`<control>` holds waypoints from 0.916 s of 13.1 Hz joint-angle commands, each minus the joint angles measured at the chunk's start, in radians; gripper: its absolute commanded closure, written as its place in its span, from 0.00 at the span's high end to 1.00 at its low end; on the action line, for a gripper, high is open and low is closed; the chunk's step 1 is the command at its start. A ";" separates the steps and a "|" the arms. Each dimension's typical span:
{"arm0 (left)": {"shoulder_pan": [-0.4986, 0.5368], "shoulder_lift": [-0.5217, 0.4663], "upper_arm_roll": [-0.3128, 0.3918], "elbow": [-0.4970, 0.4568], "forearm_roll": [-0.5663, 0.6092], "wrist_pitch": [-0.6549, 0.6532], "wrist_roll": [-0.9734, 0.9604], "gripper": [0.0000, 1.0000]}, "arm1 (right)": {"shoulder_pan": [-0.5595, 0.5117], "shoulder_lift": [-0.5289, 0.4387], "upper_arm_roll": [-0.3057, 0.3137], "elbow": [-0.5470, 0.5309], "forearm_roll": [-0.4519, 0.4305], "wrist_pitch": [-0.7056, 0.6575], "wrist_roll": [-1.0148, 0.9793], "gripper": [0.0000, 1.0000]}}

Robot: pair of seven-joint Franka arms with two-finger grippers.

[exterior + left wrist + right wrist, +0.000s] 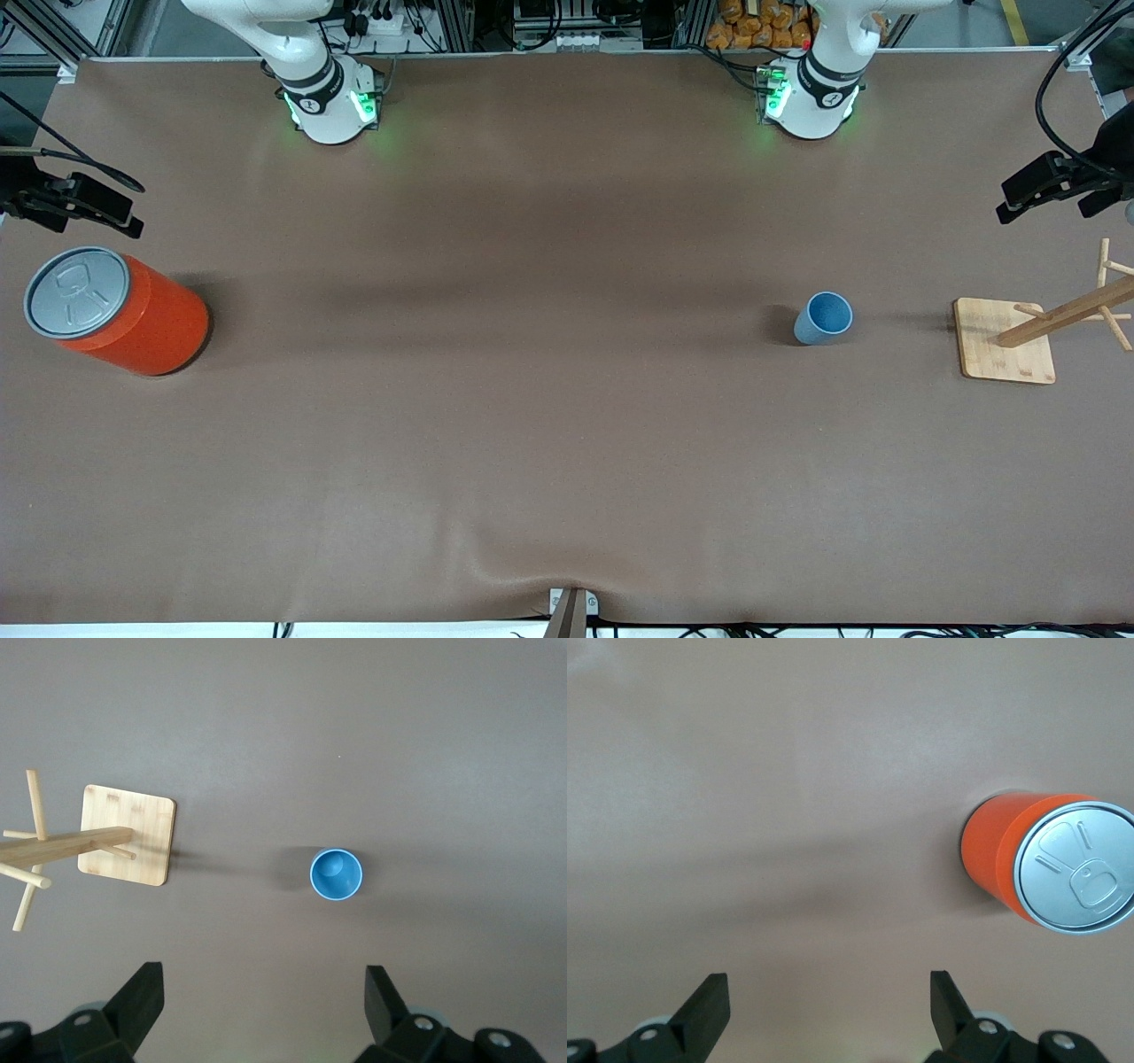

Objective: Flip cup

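My left claw [264, 1010] hung released, its two dark fingers [142, 997] spread wide with nothing between them, high over the desk [549, 425] at the left arm's end. My right claw [829, 1014] was likewise released and empty, fingers apart, hovering over the right arm's end of the desk. Both arms waited.

Under the left claw stood the cup [823, 318], small, light blue, upright with its mouth up and darker blue inside. It sat alone on the brown surface, roughly midway between the desk's robot-side edge and its camera-side edge. Toward the left arm's edge of the desk, near the cup but apart from it, stood a wooden rack [1005, 339] with a square base and pegged post.

By the right arm's edge stood an orange can [124, 312] with a grey lid, upright, well apart from the cup.
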 commanded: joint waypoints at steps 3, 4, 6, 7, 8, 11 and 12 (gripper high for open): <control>-0.013 0.009 0.008 0.015 0.013 -0.009 0.016 1.00 | -0.012 0.001 0.010 0.011 0.012 -0.010 0.000 1.00; -0.013 0.009 0.009 0.015 0.012 -0.009 0.019 1.00 | -0.012 0.001 0.008 0.011 0.012 -0.010 0.000 1.00; -0.013 0.009 0.009 0.015 0.010 -0.009 0.021 1.00 | -0.012 0.001 0.010 0.011 0.012 -0.008 0.000 1.00; -0.013 0.009 0.009 0.015 0.010 -0.009 0.022 1.00 | -0.012 0.001 0.010 0.011 0.012 -0.008 0.000 1.00; -0.013 0.011 0.009 0.013 0.009 -0.009 0.022 1.00 | -0.012 0.001 0.010 0.011 0.012 -0.008 0.000 1.00; -0.013 0.011 0.009 0.013 0.004 -0.010 0.019 1.00 | -0.012 0.003 0.010 0.011 0.014 -0.008 0.000 1.00; -0.013 0.009 0.009 0.013 0.004 -0.012 0.019 1.00 | -0.012 0.003 0.010 0.011 0.014 -0.008 0.000 1.00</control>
